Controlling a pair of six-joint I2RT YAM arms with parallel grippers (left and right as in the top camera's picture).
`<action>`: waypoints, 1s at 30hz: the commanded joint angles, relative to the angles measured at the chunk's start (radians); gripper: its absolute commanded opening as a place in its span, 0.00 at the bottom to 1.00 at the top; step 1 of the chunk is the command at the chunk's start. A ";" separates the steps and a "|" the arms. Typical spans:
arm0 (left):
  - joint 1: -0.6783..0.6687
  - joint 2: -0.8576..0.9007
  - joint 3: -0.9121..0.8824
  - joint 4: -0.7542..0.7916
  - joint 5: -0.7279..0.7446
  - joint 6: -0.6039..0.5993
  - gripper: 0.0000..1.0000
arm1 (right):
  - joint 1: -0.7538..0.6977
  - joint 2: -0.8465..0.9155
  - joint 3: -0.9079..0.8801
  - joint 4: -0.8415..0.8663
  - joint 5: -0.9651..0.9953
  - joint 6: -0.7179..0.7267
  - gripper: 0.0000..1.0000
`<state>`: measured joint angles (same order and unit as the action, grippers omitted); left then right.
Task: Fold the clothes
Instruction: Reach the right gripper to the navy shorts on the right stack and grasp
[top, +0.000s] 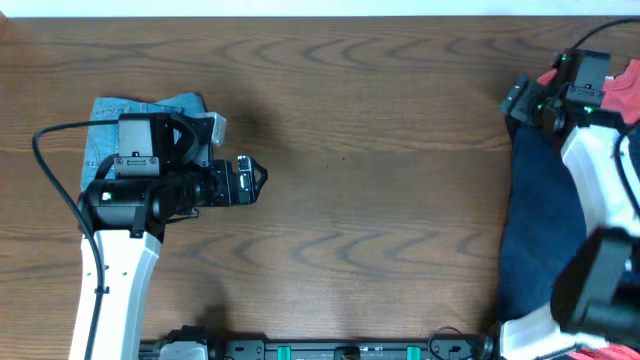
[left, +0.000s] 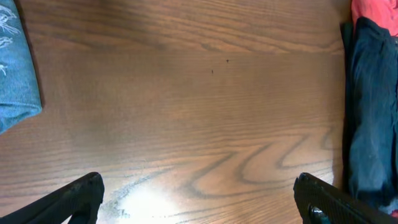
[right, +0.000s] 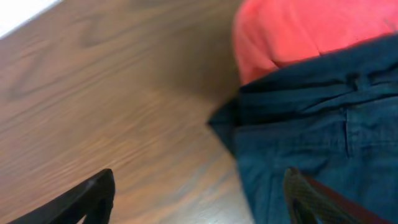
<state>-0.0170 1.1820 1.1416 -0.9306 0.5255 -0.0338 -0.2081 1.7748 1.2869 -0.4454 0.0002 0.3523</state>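
Folded light-blue denim shorts (top: 105, 135) lie at the far left, partly under my left arm; their edge shows in the left wrist view (left: 15, 74). Dark navy shorts (top: 535, 215) lie in a heap at the right edge, also in the left wrist view (left: 370, 106) and the right wrist view (right: 311, 137). A red T-shirt (right: 298, 31) lies beyond them, mostly hidden overhead (top: 628, 85). My left gripper (left: 198, 196) is open and empty above bare table (top: 256, 180). My right gripper (right: 199, 193) is open, one finger over the navy shorts' corner, and hidden under its wrist overhead.
The wooden table (top: 370, 150) spans the view between the two piles. A pale strip (right: 18, 15) runs along its far edge. A black rail with green clips (top: 340, 350) runs along the front edge.
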 joint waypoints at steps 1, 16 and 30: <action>-0.003 -0.007 0.021 -0.003 0.018 -0.006 0.98 | -0.019 0.082 0.008 0.015 0.023 0.031 0.77; -0.003 -0.007 0.021 -0.001 0.018 -0.006 0.98 | -0.021 0.196 0.008 0.016 0.170 -0.010 0.19; -0.003 -0.008 0.021 0.000 0.017 -0.005 0.98 | -0.041 -0.035 0.010 0.035 0.074 -0.020 0.01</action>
<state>-0.0170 1.1820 1.1416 -0.9310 0.5255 -0.0338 -0.2329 1.8217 1.2854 -0.4313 0.1310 0.3470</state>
